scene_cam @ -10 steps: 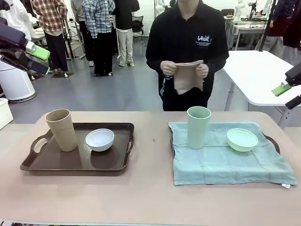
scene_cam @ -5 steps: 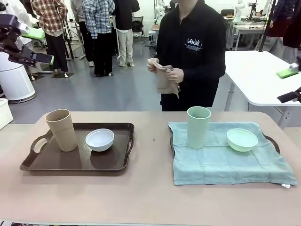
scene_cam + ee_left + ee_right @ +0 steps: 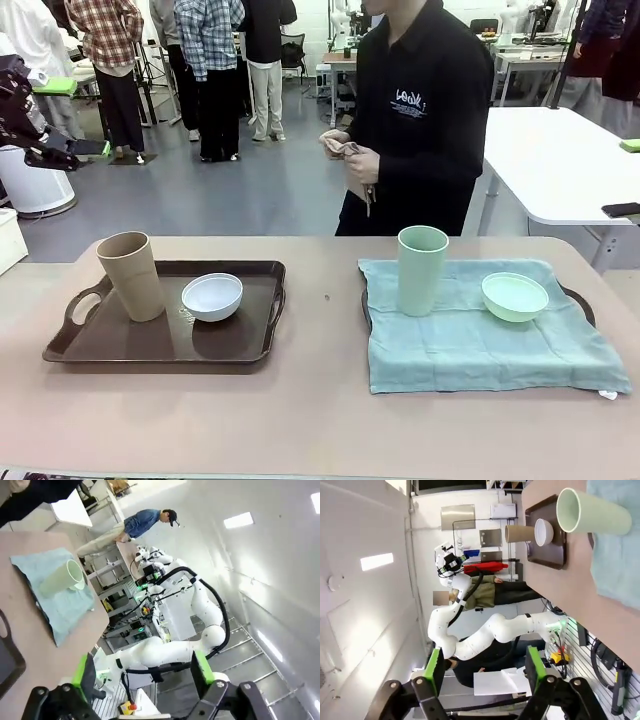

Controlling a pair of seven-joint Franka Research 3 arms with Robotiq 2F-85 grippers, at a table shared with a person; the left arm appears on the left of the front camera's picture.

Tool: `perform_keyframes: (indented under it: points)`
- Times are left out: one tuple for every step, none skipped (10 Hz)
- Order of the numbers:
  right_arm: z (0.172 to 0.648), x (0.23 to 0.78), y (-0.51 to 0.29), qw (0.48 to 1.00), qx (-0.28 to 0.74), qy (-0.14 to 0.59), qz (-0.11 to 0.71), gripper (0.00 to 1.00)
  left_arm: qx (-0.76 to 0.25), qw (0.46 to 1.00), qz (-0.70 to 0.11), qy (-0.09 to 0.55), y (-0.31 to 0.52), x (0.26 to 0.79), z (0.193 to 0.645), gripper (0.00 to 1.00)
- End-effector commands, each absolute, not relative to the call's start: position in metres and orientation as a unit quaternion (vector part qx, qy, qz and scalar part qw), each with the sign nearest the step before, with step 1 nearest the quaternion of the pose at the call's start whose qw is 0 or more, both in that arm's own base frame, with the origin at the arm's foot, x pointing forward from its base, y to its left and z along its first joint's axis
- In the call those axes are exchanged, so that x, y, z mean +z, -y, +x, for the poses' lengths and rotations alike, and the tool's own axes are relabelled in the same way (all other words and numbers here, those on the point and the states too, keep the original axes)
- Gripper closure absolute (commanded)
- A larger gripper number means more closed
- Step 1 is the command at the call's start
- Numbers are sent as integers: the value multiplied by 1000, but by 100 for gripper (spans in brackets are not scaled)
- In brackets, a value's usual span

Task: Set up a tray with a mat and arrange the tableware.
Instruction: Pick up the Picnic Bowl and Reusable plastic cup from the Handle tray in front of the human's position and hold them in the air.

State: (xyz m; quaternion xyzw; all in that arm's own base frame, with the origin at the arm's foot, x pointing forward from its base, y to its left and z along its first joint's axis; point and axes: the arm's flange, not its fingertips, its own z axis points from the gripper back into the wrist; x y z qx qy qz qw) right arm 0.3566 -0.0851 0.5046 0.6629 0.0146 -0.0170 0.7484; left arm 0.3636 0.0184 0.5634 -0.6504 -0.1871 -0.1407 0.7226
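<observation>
A dark brown tray (image 3: 90, 345) on the left carries a tan cup (image 3: 131, 276) and a white bowl (image 3: 212, 296). On the right, a pale green mat (image 3: 480, 340) covers a second tray (image 3: 583, 303), with a pale green cup (image 3: 421, 270) and a pale green bowl (image 3: 515, 296) standing on it. My left gripper (image 3: 72, 118) hangs open high at the far left, well above the table. My right gripper (image 3: 628, 178) is open at the right edge. The left wrist view has the green cup (image 3: 62, 579) on the mat (image 3: 60, 607) beyond my empty left gripper (image 3: 142, 670). Past my empty right gripper (image 3: 485, 664) lie the green cup (image 3: 592, 512), tan cup (image 3: 519, 533) and white bowl (image 3: 544, 532).
A person (image 3: 425, 110) stands at the far side of the table, turned sideways, with a bunched tan cloth (image 3: 347, 152) in both hands. A bare strip of tabletop (image 3: 320, 330) runs between the two trays. A white table (image 3: 560, 160) stands behind at the right.
The person has turned sideways and gathered the tan cloth into a small bundle. My right gripper has drawn back towards the right edge. My left gripper has shifted slightly at the far left.
</observation>
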Motion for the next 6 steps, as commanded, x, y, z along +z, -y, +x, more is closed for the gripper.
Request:
perform_keyframes:
  points:
    - [353,495,93,741,-33,-15,670,15,-78,746,-646,143,-24,535,379,0]
    - [359,485,93,741,-37,-22,670,15,-28,755,-646,106,-34,515,388,0]
    - [359,479,96,742,-41,-22,669,15,1,763,-643,71,-42,499,383,0]
    - [360,478,99,738,-47,-16,673,15,-1,766,-640,56,-44,500,372,0]
    - [359,490,92,746,-36,-21,664,15,-40,752,-648,113,-36,506,383,0]
    - [359,490,92,746,-36,-21,664,15,-40,752,-648,113,-36,506,383,0]
